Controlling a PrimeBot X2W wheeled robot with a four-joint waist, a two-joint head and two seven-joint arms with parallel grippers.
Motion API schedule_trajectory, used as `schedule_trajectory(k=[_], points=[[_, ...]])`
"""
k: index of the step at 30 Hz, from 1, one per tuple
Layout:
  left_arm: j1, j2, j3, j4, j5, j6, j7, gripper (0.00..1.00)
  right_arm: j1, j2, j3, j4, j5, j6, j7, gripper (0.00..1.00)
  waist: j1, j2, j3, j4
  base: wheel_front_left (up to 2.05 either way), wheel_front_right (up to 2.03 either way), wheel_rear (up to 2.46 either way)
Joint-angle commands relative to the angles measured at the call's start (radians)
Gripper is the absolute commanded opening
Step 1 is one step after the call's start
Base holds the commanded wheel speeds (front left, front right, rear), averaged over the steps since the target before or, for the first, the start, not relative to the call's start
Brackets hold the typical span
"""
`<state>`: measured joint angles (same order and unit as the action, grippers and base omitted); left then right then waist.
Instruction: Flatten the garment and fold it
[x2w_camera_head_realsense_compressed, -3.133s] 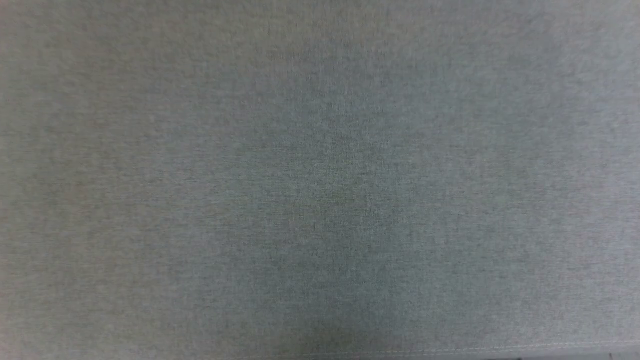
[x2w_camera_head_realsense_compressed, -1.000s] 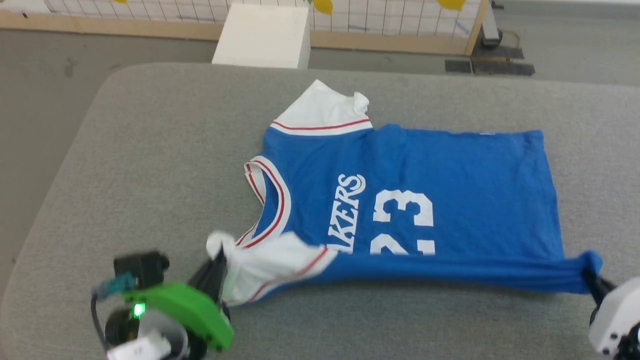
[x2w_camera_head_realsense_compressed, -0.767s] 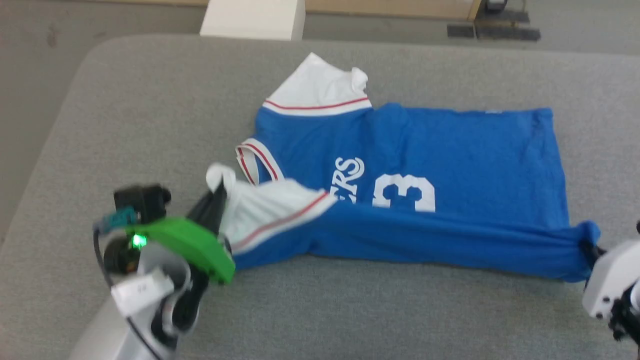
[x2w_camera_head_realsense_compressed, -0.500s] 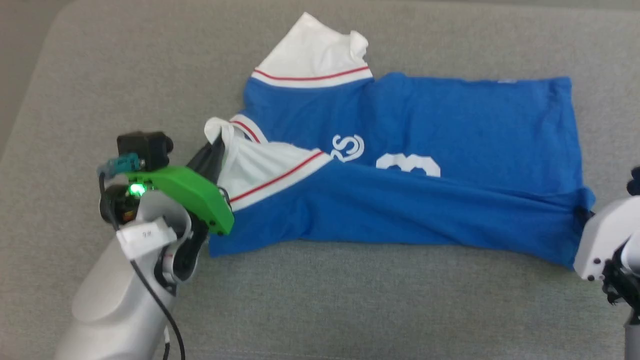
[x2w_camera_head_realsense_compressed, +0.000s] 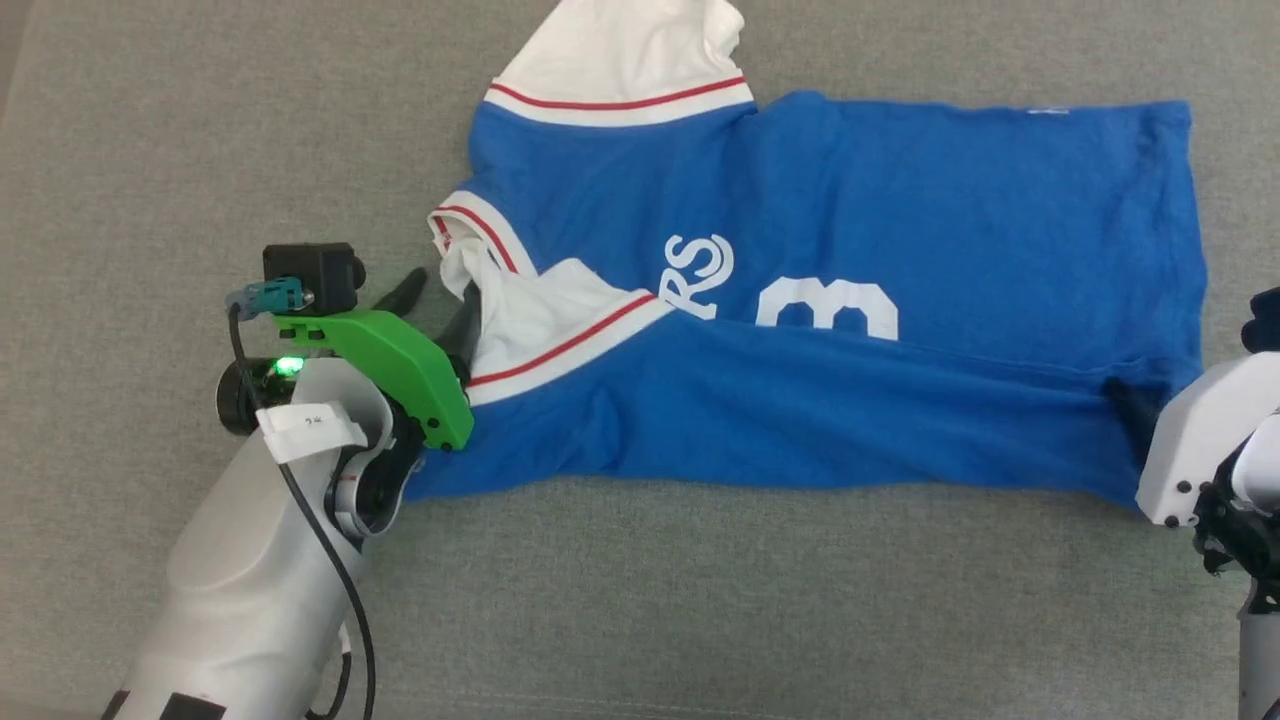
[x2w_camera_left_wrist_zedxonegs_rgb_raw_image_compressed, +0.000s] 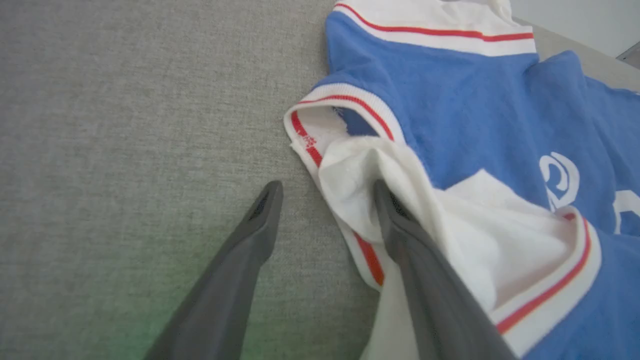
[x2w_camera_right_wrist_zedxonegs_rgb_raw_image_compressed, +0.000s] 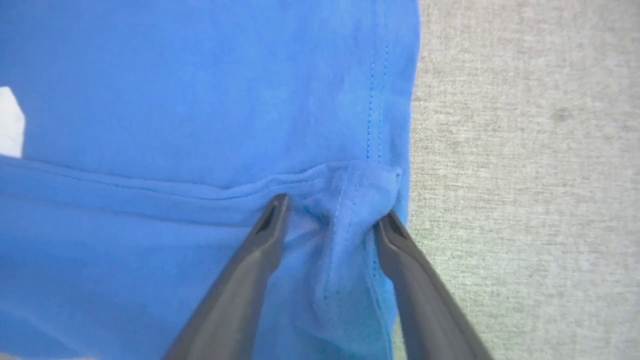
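While the near long edge of the garment (x2w_camera_head_realsense_compressed: 900, 200) already lies turned over onto its chest, the step in hand looks like the end of the first lengthwise fold. The left end effector (x2w_camera_head_realsense_compressed: 443, 288) stands wide open at the collar end, one finger on the bare table (x2w_camera_head_realsense_compressed: 150, 150) and the other in the folds on top of the near white sleeve (x2w_camera_head_realsense_compressed: 540, 320), gripping nothing. The right end effector (x2w_camera_right_wrist_zedxonegs_rgb_raw_image_compressed: 334, 207) is open too, with the bunched hem corner (x2w_camera_right_wrist_zedxonegs_rgb_raw_image_compressed: 350, 185) loose between its fingers. Next, both probably need to draw clear without dragging cloth, then smooth that sleeve. The royal-blue jersey lies sideways across the middle of the table, collar (x2w_camera_head_realsense_compressed: 480, 225) to the robot's left, its white lettering (x2w_camera_head_realsense_compressed: 700, 275) half covered by the flap, and the far sleeve (x2w_camera_head_realsense_compressed: 620, 50) spread outward.
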<state>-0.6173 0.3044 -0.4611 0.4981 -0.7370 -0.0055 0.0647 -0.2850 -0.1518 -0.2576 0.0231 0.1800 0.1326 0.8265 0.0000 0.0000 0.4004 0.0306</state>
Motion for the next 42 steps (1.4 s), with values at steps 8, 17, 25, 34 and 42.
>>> schedule_trajectory(k=[8,17,25,34,42], points=[[0.12,0.06,0.018,-0.103,-0.021,0.137,0.102,1.0,0.099,0.03,-0.072,-0.069,0.052,-0.002,-0.041,1.0,0.0,0.0,-0.171,0.02,0.0,0.0,0.0],[0.311,0.101,-0.029,-0.391,-0.065,0.255,0.308,1.0,0.184,0.067,-0.131,-0.168,0.064,-0.002,-0.036,1.0,0.0,0.0,-0.188,0.017,0.0,0.0,0.0],[0.312,0.095,-0.052,-0.319,-0.055,0.275,0.331,1.0,0.19,0.085,-0.131,-0.193,0.072,-0.002,-0.047,1.0,0.0,0.0,-0.141,-0.019,0.0,0.0,0.0],[0.342,0.089,-0.022,-0.268,-0.095,0.251,0.284,0.0,0.222,0.049,-0.1,-0.219,-0.008,-0.002,-0.033,1.0,0.0,0.0,-0.135,-0.033,0.0,0.0,0.0],[0.428,0.13,0.037,-0.508,-0.095,0.31,0.224,0.0,0.18,-0.024,0.002,-0.107,-0.111,-0.002,0.021,1.0,0.0,0.0,-0.116,0.004,0.0,0.0,0.0]])
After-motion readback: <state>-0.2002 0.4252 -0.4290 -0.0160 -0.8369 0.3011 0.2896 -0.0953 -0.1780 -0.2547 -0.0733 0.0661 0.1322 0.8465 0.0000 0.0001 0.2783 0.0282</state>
